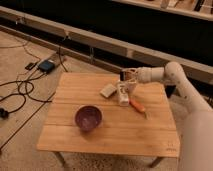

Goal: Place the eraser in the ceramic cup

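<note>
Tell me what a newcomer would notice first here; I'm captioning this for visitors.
The white robot arm reaching in from the right, its gripper by the table's far edge, just above a small pale cup. Then the dark purple bowl, standing apart near the middle of the wooden table, and an orange object just in front of the cup.
</note>
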`<move>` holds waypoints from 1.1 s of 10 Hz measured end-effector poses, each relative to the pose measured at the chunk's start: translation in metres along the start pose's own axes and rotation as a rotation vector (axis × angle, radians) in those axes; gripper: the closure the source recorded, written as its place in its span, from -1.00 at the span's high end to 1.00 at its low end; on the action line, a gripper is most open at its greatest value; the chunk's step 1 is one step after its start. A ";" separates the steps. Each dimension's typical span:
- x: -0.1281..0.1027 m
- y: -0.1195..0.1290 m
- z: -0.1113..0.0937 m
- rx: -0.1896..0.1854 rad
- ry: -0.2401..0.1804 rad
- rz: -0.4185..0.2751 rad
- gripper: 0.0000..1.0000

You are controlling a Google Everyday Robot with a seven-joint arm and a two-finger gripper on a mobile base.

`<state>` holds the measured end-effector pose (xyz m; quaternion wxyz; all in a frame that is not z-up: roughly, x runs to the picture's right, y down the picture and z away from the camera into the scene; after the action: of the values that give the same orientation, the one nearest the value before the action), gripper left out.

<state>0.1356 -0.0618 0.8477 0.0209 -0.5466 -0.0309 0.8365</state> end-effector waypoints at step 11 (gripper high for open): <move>-0.005 0.006 -0.022 -0.096 -0.011 0.027 -1.00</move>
<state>0.1580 -0.0673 0.8426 -0.0168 -0.5429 -0.0637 0.8372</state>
